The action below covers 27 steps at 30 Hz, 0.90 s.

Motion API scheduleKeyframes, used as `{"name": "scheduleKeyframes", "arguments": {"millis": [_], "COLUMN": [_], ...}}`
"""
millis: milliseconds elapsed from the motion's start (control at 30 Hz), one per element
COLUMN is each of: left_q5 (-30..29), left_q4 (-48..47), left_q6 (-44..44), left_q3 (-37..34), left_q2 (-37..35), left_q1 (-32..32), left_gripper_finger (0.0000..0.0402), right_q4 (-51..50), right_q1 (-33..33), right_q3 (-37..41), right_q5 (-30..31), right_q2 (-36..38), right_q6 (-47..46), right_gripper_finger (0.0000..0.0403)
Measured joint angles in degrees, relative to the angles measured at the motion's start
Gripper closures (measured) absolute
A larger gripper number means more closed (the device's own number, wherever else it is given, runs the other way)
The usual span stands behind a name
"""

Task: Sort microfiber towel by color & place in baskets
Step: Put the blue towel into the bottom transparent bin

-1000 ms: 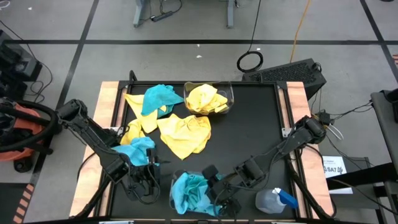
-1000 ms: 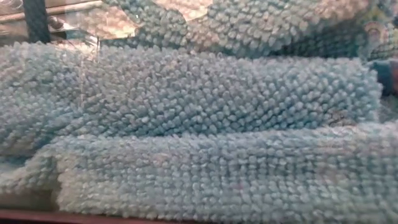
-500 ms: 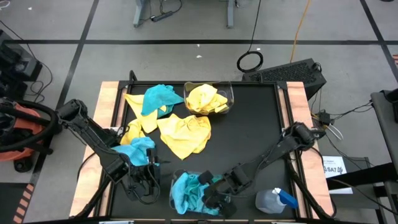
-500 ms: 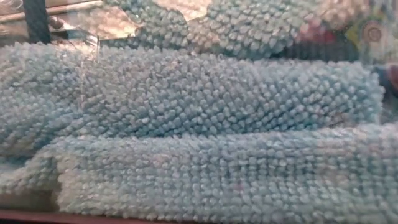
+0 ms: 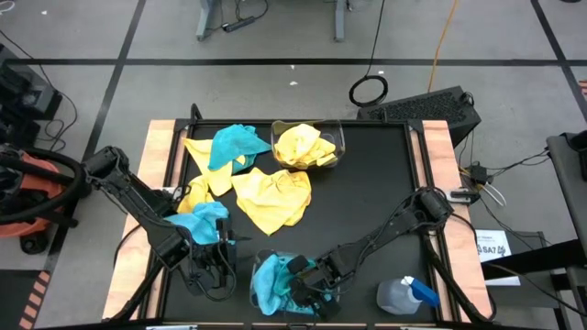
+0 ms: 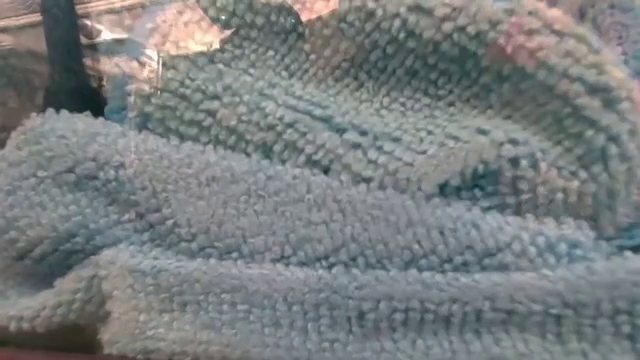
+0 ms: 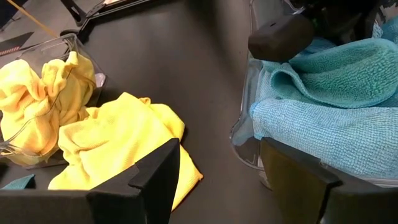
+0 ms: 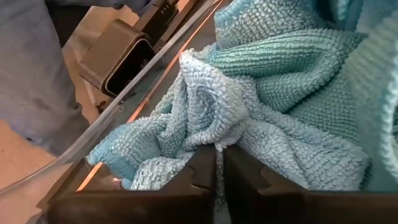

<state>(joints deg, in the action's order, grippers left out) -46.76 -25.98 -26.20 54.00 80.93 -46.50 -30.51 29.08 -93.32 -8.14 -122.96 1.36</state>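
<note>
Right wrist view: right gripper (image 8: 216, 171) clenched on turquoise microfiber towel (image 8: 205, 112) inside clear plastic basket (image 8: 134, 99). Risk: retracting clamped drags towel out. Left gripper (image 7: 217, 180) open beside basket.

Two clear plastic baskets with rounded corners, well apart. One basket (image 5: 337, 139) at upper centre of the high view, holding a crumpled yellow towel (image 5: 305, 147). Other basket (image 5: 259, 307) at bottom centre, filled with bunched turquoise towels (image 5: 273, 280); nubbly folds of these filling the low view and pressed against the clear wall. Loose on the table: a large yellow towel (image 5: 271, 198) spread at centre, rumpled; a turquoise towel (image 5: 234, 144) lying over another yellow towel (image 5: 204, 156) at upper left; a smaller turquoise towel (image 5: 203, 220) and a yellow scrap (image 5: 193, 193) at left centre, touching.
</note>
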Motion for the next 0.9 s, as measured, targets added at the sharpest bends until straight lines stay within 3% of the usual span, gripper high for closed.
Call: {"name": "scheduleKeyframes", "arguments": {"millis": [233,667,900], "left_q5": [-0.07,-0.04,-0.07], "left_q4": [-0.01,-0.52,-0.76], "left_q6": [0.02,1.09,1.99], "left_q3": [0.00,0.00,0.00], "left_q2": [0.00,0.00,0.00], "left_q1": [0.00,0.00,0.29], "left_gripper_finger": [0.0171,0.0171,0.0171], "right_q4": [-1.12,-2.61,-2.64], "right_q1": [0.02,0.83,1.03], "right_q3": [0.26,0.39,0.37], "right_q5": [0.30,0.68,1.03], "right_q2": [2.31,12.04,16.57], "right_q6": [0.07,-0.49,-1.15], "right_gripper_finger": [0.0349,0.0232,0.0211]}}
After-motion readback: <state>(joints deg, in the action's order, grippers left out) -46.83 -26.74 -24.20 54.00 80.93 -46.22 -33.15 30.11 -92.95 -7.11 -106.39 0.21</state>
